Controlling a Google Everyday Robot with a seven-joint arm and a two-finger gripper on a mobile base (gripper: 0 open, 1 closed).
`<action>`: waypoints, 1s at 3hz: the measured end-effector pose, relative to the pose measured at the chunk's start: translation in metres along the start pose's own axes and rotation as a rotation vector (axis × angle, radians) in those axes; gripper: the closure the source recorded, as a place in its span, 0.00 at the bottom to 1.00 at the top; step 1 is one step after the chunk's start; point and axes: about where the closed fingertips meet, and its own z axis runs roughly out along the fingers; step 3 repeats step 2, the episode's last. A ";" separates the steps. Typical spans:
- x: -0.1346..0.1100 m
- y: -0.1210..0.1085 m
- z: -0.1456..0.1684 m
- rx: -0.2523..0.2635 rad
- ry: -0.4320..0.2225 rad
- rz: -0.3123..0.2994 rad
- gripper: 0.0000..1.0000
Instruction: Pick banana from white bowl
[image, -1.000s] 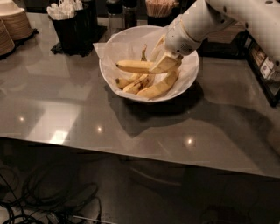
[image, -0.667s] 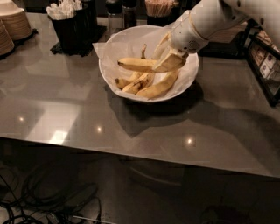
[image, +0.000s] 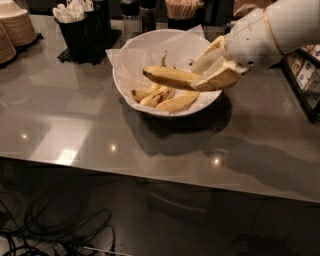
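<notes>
Gripping the banana (image: 167, 77) by one end, our claw (image: 199, 78) clamped on it, we hold it nearly level just above the white bowl (image: 121, 92), over the other bananas (image: 161, 98) lying inside.

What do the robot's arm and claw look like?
The arm is fat, round and white, with a thin tan ring near the wrist. The claw, over the right side of the bowl, has two long cream-tan fingers. No cables show on the arm.

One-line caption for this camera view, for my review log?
Gripper clamps the banana above the white bowl, other bananas left inside.
</notes>
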 end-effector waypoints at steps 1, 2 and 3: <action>-0.008 0.039 -0.036 0.051 -0.030 0.044 1.00; -0.003 0.043 -0.043 0.061 -0.025 0.061 1.00; -0.003 0.043 -0.043 0.061 -0.025 0.061 1.00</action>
